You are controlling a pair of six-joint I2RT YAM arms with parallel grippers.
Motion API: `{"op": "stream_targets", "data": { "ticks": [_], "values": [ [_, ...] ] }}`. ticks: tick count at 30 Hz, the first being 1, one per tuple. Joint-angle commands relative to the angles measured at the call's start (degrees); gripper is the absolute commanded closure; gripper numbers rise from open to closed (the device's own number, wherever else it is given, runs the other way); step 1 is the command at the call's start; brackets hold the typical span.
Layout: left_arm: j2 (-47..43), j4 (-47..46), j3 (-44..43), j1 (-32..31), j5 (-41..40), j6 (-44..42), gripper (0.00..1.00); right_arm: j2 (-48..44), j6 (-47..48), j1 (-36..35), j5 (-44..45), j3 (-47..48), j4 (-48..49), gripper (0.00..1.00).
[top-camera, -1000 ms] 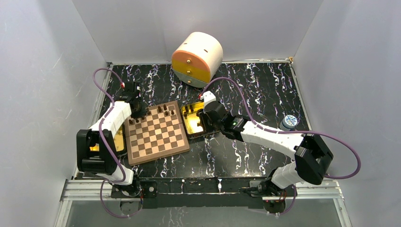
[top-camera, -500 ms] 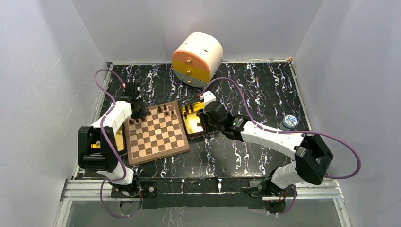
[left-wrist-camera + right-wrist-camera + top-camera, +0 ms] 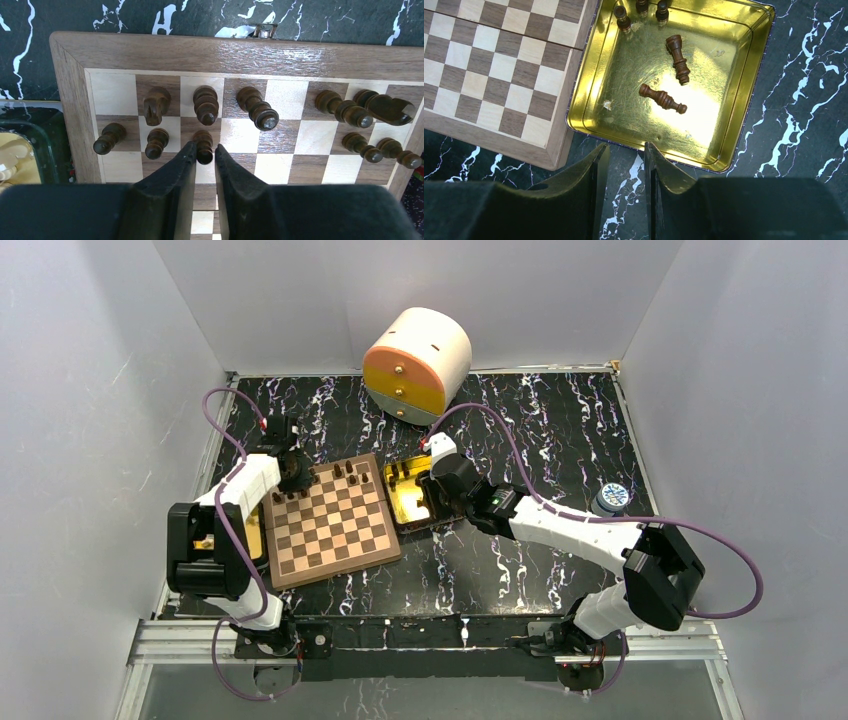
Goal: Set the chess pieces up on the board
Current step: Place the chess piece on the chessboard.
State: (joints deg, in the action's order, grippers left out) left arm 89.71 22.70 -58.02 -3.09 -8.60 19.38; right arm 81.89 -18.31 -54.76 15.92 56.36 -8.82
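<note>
**A:** Where is the left gripper?

**B:** Over the far-left corner of the board. Its two fingers are pinched narrowly on one pawn, which stands on the third square from the board's left edge, in the second row from its far edge.

**A:** And the right gripper?

**B:** Just right of the board, at the near rim of the gold tin. Its fingers are parted and only the marbled table shows between them, so it grasps nothing.

**A:** How many chess pieces are on the board?

**B:** I count ten dark ones in the left wrist view, all in the two far rows. Five are pawns in the second row, and five are taller figures along the far edge.

**A:** And off the board?

**B:** Five are in the tin, which sits right against the board's right edge. Two lie flat in the middle and three stand by its far wall.

**A:** Anything farther out?

**B:** One round cream-and-orange box, well beyond the board's far edge.
</note>
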Motion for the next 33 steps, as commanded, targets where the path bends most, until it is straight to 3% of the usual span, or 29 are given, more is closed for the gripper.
{"op": "stream_targets", "data": {
  "ticks": [1,11,22,27,33],
  "values": [
    [-0.42,0.61,0.15,0.37,-1.52,-0.57,0.78,-2.52,-0.5,0.2,0.16,0.51,2.3,0.6],
    [-2.67,1.74,-1.19,0.34,-0.78,-0.83,0.71,-2.02,-1.31,0.31,0.06,0.54,2.29,0.59],
    [-11.59,5.1,-3.04,0.32,6.1,-1.92,0.44,1.92,-3.16,1.52,-0.22,5.08,2.31,0.58],
    [-16.78,5.35,0.97,0.32,12.73,-1.5,0.42,9.2,-0.93,2.41,0.04,10.2,3.22,0.58],
    [-23.32,2.52,9.34,0.32,13.03,-1.98,0.42,16.88,0.46,4.34,0.69,14.63,7.05,0.57]
  ]
}}
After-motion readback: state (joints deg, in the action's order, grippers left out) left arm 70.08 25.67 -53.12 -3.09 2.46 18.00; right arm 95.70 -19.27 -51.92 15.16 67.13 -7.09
